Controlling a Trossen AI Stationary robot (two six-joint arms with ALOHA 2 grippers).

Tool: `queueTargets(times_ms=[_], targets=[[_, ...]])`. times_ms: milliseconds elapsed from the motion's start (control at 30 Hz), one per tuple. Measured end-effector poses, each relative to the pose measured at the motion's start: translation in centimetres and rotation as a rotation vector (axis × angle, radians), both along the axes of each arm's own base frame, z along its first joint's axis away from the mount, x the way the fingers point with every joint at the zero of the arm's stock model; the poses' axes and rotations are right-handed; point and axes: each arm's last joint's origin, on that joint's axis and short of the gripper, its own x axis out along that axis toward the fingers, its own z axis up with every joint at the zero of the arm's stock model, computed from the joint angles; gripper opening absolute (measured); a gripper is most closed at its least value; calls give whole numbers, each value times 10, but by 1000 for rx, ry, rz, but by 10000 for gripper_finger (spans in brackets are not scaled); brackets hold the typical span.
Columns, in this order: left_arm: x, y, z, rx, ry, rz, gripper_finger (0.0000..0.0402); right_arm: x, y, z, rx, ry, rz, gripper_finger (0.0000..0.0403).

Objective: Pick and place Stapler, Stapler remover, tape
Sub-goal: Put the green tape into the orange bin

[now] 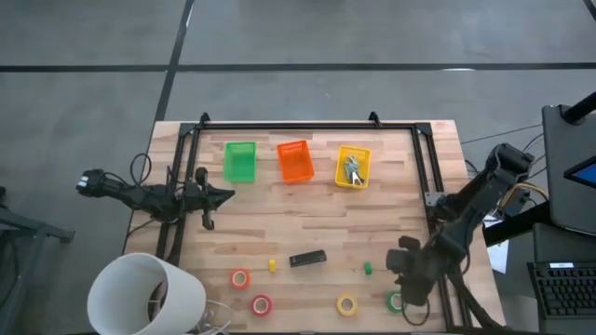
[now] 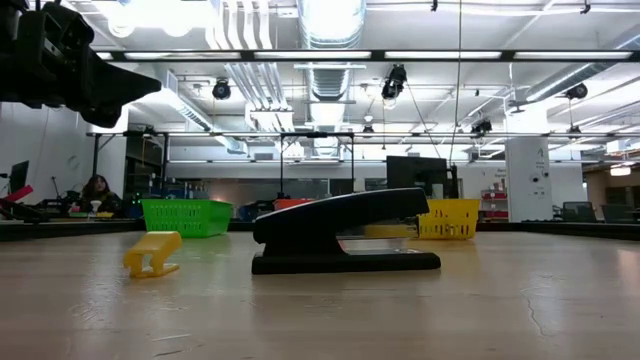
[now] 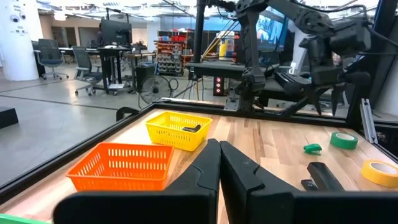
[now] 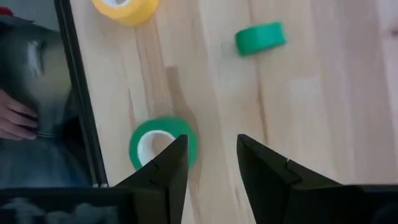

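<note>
The black stapler (image 1: pixel 307 259) lies flat on the wooden table near its front edge, seen side-on in the low view (image 2: pixel 340 235). Two red tape rolls (image 1: pixel 240 278) (image 1: pixel 262 304), a yellow roll (image 1: pixel 346 304) and a green roll (image 4: pixel 158 146) lie flat along the front. My right gripper (image 4: pixel 211 140) hangs open, slanting down, just beside the green roll (image 1: pixel 396 300), with nothing between its fingers. My left gripper (image 3: pixel 219 149) is shut and level at the table's left (image 1: pixel 231 194). A small metal thing lies in the yellow basket.
Green (image 1: pixel 240 161), orange (image 1: pixel 295 160) and yellow (image 1: pixel 353 167) baskets stand along the far side. A small yellow stapler remover and a green one (image 4: pixel 260 38) lie near the stapler. A black frame rail (image 4: pixel 81 93) runs along the right edge; a person's hand (image 4: pixel 12 118) shows beyond the front rail.
</note>
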Motion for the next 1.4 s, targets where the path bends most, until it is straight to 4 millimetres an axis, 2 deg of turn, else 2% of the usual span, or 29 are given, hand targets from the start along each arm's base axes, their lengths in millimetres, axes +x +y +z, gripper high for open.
queueTargets(times_ms=[300,600,833,1000,1100,1300,1400], targets=[[0,0,0,0,0,0,10,2,27,-23,-60,90,2,119],[0,0,0,0,0,0,10,9,51,-37,-45,204,17,108],[0,0,0,1,3,0,10,9,52,-59,-129,261,25,123],[0,0,0,1,3,0,10,9,52,-62,-142,266,43,125],[0,0,0,1,3,0,10,9,51,-63,-164,247,52,107],[0,0,0,1,3,0,10,11,48,-62,-228,161,88,44],[0,0,0,1,4,0,10,12,47,-60,-268,110,111,33]])
